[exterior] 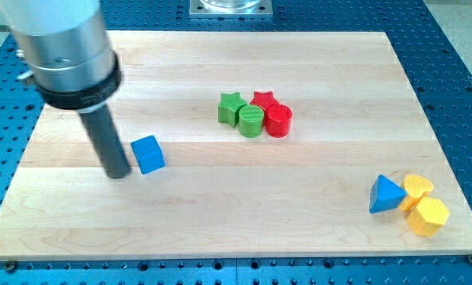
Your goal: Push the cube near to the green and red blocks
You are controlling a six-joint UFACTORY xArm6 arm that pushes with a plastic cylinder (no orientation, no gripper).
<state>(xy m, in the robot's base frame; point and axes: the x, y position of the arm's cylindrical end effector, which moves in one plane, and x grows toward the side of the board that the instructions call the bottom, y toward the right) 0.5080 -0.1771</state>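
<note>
A blue cube (148,153) lies on the wooden board (220,214) at the view's left. My tip (118,173) rests on the board just left of the cube, close to or touching its left side. A cluster sits near the board's middle: a green star (230,107), a green cylinder (251,121), a red star (264,100) and a red cylinder (279,120), all touching or nearly so. The cube is well to the left of this cluster.
At the view's lower right stand a blue triangular block (385,195), a yellow heart-like block (417,188) and a yellow hexagonal block (428,215), close together near the board's edge. A blue perforated table (458,95) surrounds the board.
</note>
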